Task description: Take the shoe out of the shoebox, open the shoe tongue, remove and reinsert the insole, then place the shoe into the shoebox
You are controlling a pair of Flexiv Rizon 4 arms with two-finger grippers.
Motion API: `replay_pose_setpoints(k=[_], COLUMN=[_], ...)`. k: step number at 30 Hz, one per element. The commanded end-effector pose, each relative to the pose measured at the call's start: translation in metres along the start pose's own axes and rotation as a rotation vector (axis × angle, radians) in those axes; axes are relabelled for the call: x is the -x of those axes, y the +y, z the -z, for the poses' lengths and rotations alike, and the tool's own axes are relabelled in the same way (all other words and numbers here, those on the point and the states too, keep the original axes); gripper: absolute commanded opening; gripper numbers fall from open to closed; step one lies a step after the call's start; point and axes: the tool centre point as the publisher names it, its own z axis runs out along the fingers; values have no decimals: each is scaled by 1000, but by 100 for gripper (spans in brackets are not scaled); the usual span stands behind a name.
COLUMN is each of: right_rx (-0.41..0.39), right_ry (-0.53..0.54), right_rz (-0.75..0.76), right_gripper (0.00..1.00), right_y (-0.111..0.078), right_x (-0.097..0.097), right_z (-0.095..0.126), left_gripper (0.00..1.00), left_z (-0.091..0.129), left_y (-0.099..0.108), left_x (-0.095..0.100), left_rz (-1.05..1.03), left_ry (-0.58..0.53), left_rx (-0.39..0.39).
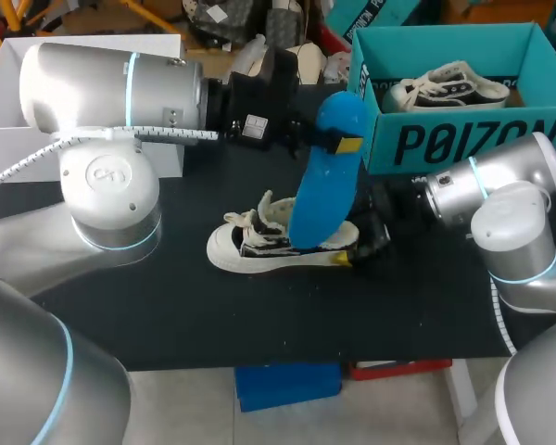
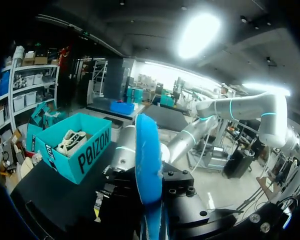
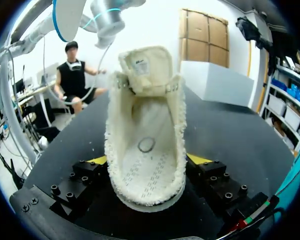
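Counts: two shoes, one insole, one shoebox, one white box.

Shoe [image 1: 250,246]: white with dark side markings. It sits on its sole mid-way across the black surface [image 1: 167,306], toe toward the left arm [image 1: 102,88]. The right arm [image 1: 500,185] comes in at the heel, and the right jaws are clenched on the shoe. In the right wrist view a yellow fingertip [image 3: 97,160] presses on each side of the heel collar. The tongue [image 3: 146,65] is lifted up and back, so the opening is wide. Inside are a fleecy lining and a bare footbed with a ring stamp [image 3: 146,145]. There's a small sewn label on the tongue's inner face, print too small to read.

Insole [image 1: 320,176]: blue, held roughly upright above the shoe, with the left jaws grasping it near its upper end. One yellow tip [image 1: 349,144] shows against it in the head view. In the left wrist view it stands edge-on between the finger blocks. From above, its lower end overlaps the shoe opening; can't tell whether it touches.

Shoebox [image 1: 463,139]: teal, open, at the far right of the surface. It has large dark block lettering on the near wall. The second shoe [image 1: 449,88] lies inside it, same white and dark pattern.

White box [image 1: 18,102]: plain, at the far left, well apart from the shoebox.
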Motion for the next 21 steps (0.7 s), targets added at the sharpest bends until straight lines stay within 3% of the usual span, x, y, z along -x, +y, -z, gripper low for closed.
replay_pose_setpoints(k=[1, 7, 13, 21], right_rx=[-2, -2, -2, -2], right_ry=[1, 1, 1, 1], right_rz=[-1, -1, -1, -1], right_gripper=[0, 0, 0, 0], right_y=[-2, -2, -2, -2], right_x=[1, 1, 1, 1], right_z=[0, 0, 0, 0], left_gripper=[0, 0, 0, 0], left_z=[6, 7, 2, 2], left_y=[-6, -15, -25, -25], left_x=[9, 13, -4, -4], left_rz=[3, 29, 29, 29], left_ry=[17, 75, 159, 159], left_rx=[-17, -44, -32, -32])
